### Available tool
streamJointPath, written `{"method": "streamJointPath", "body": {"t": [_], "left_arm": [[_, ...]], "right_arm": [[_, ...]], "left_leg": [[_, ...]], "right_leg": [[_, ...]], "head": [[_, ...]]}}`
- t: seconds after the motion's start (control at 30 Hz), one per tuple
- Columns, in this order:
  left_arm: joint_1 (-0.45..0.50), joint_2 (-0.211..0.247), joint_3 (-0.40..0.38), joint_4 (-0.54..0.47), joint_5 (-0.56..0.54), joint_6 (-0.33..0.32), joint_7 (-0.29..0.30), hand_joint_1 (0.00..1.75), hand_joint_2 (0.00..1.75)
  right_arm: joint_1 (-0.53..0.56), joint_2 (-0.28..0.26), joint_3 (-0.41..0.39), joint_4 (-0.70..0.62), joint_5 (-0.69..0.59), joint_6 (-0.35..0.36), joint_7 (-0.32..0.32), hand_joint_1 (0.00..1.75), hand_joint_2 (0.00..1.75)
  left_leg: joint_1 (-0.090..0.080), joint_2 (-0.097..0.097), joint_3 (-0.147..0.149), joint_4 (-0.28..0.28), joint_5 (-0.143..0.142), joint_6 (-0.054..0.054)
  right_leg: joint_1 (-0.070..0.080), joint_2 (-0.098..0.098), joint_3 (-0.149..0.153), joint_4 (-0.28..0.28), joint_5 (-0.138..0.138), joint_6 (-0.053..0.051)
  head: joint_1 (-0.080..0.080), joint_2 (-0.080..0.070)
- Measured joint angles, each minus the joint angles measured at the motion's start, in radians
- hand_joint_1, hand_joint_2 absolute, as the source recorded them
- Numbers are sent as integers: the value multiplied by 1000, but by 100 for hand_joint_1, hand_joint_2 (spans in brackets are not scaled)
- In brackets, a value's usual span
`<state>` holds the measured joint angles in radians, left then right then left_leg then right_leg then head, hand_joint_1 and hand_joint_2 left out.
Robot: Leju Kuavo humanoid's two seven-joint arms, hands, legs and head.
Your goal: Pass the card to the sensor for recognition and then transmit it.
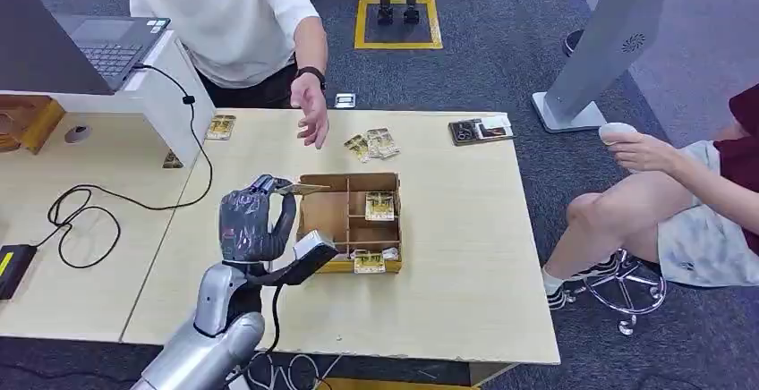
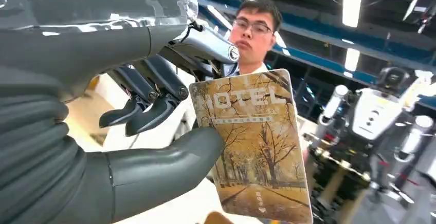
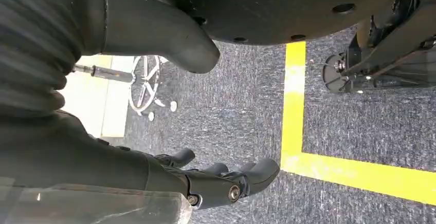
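Left hand (image 2: 154, 111) pinches card (image 2: 254, 147), thumb against finger; other fingers curled.

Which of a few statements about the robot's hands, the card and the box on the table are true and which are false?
1. The left hand holds a card. True.
2. The card reads HOTEL. True.
3. The right hand holds a card. False: it hangs open over the carpet.
4. The cardboard box is empty. False: cards lie in some compartments.
5. A person's hand is over the table. True.
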<state>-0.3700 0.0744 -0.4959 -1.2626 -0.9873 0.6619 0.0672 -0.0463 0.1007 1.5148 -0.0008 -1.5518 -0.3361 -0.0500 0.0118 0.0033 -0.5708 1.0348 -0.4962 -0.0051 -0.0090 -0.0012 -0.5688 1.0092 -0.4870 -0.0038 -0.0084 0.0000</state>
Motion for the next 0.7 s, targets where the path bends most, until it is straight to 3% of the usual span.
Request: {"method": "streamJointPath", "body": {"t": [0.33,0.7], "left_arm": [[-89,-15,37,167,-64,0,72,175,175],[-146,-39,69,290,-70,5,98,175,175]], "right_arm": [[-4,0,0,-8,2,-13,0,0,175],[-6,-3,2,-14,3,-18,10,0,175]], "left_leg": [[0,0,0,0,0,0],[0,0,0,0,0,0]], "right_leg": [[0,0,0,0,0,0],[0,0,0,0,0,0]], "head": [[0,0],[0,0]]}}
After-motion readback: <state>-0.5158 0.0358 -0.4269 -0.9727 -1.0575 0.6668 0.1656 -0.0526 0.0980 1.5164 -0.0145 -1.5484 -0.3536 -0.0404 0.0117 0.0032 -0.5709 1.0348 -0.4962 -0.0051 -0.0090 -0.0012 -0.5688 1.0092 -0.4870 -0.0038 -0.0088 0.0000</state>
